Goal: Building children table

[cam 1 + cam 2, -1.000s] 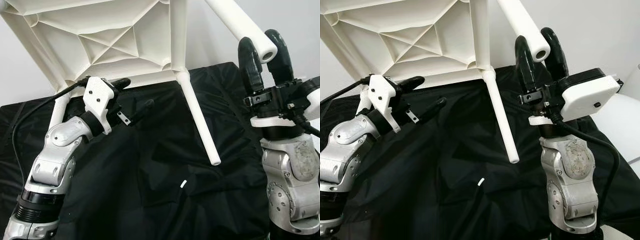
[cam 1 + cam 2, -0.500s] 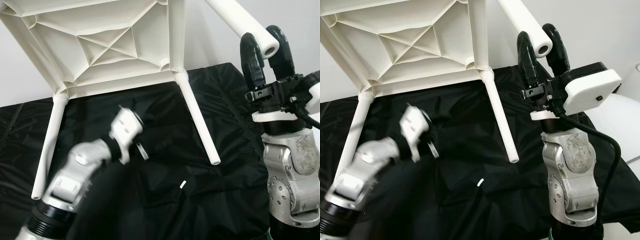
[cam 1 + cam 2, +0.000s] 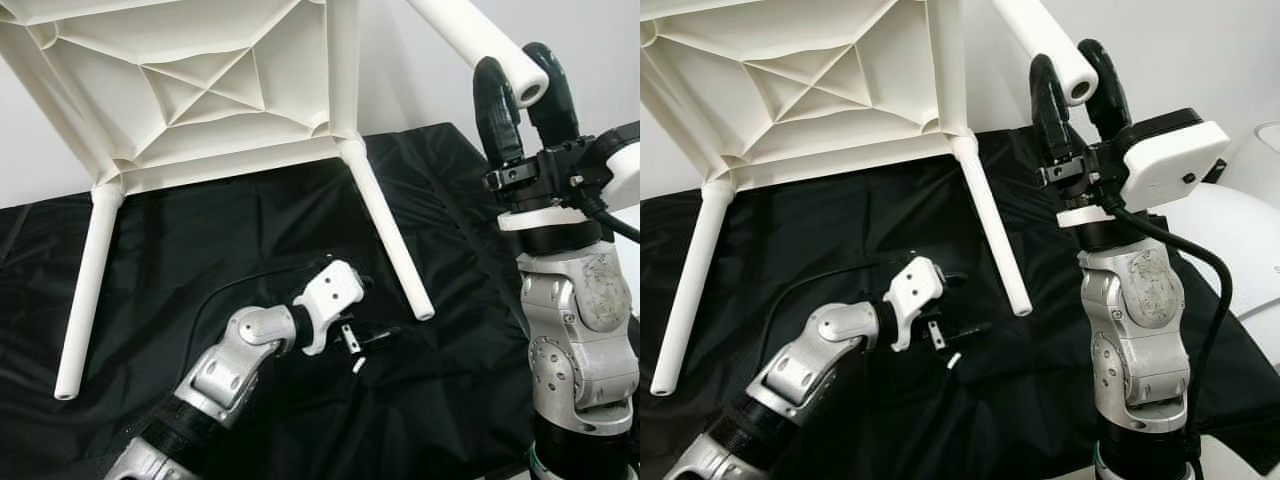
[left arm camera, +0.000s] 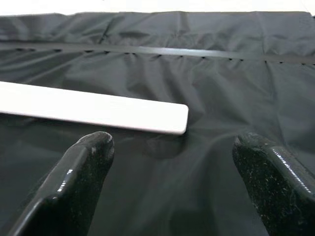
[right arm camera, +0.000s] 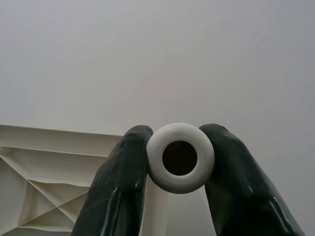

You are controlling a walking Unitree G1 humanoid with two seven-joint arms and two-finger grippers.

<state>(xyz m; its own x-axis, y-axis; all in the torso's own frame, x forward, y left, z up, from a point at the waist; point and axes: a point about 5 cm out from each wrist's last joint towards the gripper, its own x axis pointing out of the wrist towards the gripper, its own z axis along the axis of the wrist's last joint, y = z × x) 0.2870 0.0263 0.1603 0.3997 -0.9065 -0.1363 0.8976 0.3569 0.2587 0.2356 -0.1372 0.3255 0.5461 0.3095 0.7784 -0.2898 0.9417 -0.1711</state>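
Two table legs are slanting toward the near black cloth while the right gripper, clamped on a raised leg, is holding the table tilted, and the spread left gripper is reaching low beside the right-hand leg's foot.

A white plastic children's table is tipped up with its ribbed underside facing the camera, above a black cloth that covers the surface below. Two white legs hang from its lower corners: one on the left reaches down over the cloth, another slants down near the middle. The right tool points upward, its black fingers closed around the hollow end of a third white leg. The left tool sits low over the cloth with its fingers spread, near a small white scrap.
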